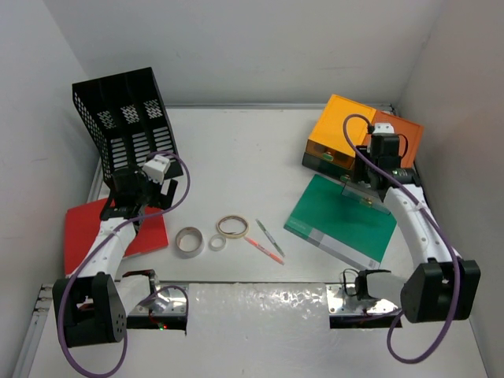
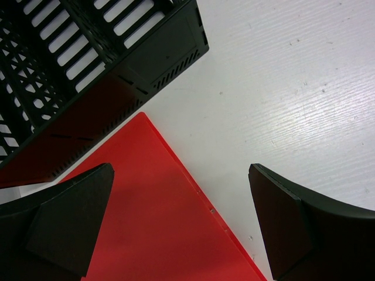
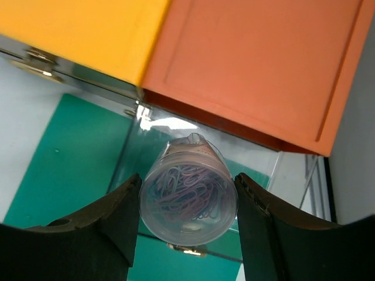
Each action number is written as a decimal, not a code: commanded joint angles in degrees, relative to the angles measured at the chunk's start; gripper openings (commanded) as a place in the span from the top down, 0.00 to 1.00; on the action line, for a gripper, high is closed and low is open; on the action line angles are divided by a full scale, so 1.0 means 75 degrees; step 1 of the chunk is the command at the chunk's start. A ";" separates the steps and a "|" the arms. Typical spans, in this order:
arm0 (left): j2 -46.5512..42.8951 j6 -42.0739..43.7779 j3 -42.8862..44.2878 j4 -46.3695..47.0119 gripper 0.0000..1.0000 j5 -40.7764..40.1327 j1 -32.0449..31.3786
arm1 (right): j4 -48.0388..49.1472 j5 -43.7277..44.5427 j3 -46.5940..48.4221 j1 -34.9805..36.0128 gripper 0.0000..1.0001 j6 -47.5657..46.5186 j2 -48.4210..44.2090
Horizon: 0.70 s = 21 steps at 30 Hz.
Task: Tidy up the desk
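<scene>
Could lose the smooth round jar of paper clips [image 3: 188,193] from the right claw [image 3: 187,205] clenched on it beside the orange drawer unit [image 3: 258,70], spilling into the open clear drawer underneath, with left claw [image 2: 180,196] released above red folder [image 2: 146,211].

Left arm [image 1: 109,240] and right arm [image 1: 421,224]: white link shells were fitted between black joint housings. Base motors [image 1: 90,311]: bulky, black, rounded; bright metal mounting plates [image 1: 161,303] were noted beside them. Purple cable [image 1: 187,179]: one was looped along each arm. Wrist camera block [image 1: 157,167]: white. Left gripper [image 2: 181,216] and right gripper [image 3: 187,219]: broad matte black fingers [image 2: 64,228] with curved inner faces were recorded.
</scene>
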 commanded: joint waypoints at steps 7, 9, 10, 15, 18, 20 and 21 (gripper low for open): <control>-0.0265 0.0042 -0.0039 0.0252 0.01 0.0125 -0.0029 | 0.1046 -0.0979 -0.0637 -0.0983 0.89 0.0610 0.0707; -0.0253 0.0042 -0.0027 0.0228 0.01 0.0137 -0.0029 | 0.0976 -0.1096 -0.0531 -0.1066 0.82 0.0599 0.0954; -0.0276 0.0042 -0.0027 0.0205 0.01 0.0137 -0.0029 | 0.0964 -0.1120 -0.0496 -0.1089 0.70 0.0575 0.1013; -0.0347 0.0053 -0.0051 0.0228 0.01 0.0137 -0.0029 | 0.0975 -0.1307 -0.0461 -0.1101 0.35 0.0599 0.1165; -0.0312 0.0065 -0.0039 0.0228 0.01 0.0172 -0.0029 | 0.0929 -0.1319 -0.0379 -0.1101 0.26 0.0599 0.1061; -0.0300 0.0053 -0.0051 0.0217 0.01 0.0172 -0.0029 | 0.0777 -0.1284 -0.0215 -0.1101 0.19 0.0529 0.0978; -0.0277 0.0065 -0.0062 0.0228 0.01 0.0160 -0.0029 | 0.0614 -0.1284 -0.0087 -0.1101 0.18 0.0459 0.0862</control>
